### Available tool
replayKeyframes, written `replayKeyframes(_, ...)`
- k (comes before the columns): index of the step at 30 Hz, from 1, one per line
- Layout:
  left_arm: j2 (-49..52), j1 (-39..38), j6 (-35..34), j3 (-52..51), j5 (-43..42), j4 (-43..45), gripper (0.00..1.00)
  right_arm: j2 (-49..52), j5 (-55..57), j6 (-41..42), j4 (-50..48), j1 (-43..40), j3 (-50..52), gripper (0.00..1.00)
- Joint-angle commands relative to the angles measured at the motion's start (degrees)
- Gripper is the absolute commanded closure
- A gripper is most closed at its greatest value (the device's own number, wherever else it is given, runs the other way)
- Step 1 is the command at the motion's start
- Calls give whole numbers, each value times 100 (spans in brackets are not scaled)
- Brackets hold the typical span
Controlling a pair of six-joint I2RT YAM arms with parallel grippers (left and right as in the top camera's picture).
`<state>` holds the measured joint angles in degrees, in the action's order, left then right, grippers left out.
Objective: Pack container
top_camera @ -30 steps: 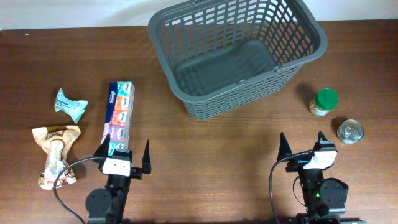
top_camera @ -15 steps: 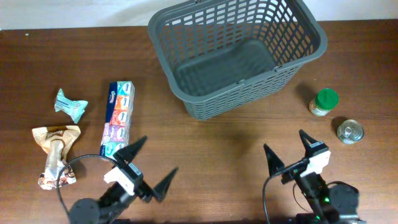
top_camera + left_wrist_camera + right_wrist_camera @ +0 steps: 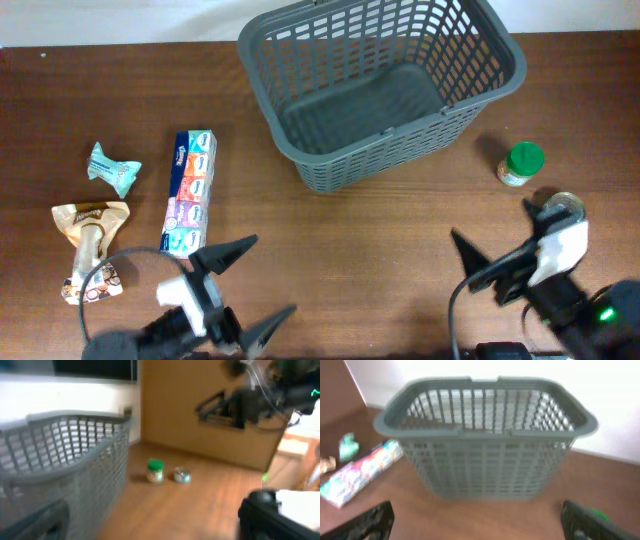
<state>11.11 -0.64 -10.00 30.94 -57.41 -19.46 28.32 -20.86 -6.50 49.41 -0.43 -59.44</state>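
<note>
The container [image 3: 370, 162], a big dark grey lattice basket, stands empty at the back middle of the table. My left gripper [image 3: 274, 275] hangs open near the front left, pointing right, with nothing between its fingers. Its wrist view shows the container's wall [image 3: 60, 460] on the left and bare wood between the open left gripper [image 3: 152, 510]. At the front right my right gripper [image 3: 490, 218] is open and empty too. From that wrist the container [image 3: 485, 430] stands straight ahead, beyond the open right gripper [image 3: 477, 515].
A long tissue pack [image 3: 190, 190], a teal wrapper [image 3: 113, 168] and a bone treat bag [image 3: 90, 250] lie at the left. A green-lidded jar [image 3: 521, 164] and a tin can [image 3: 566, 205] stand at the right, close to the right gripper.
Both arms have lifted and turned. The left gripper swung to point right. The right gripper angled left. Both stayed open.
</note>
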Motion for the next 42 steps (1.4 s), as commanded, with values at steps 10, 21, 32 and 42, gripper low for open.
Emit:
replayKeyframes(10,492,33,-313,516,1102,-914,1,2817,9,140,2531,42,-4087,1)
replayKeyframes(21,1941,-896,-2315,1867,1497,-802,0,3036,39,275,2129,42,-4673,1)
replayKeyframes(32,4680,-4605,-1611,4282,5705,-2667,0,4688,269,546,3919,42,-6951,1)
replayKeyframes(42,6127,-5508,-1248,4612,6151,-3438,0,5497,203,546,4636,42,-7086,1)
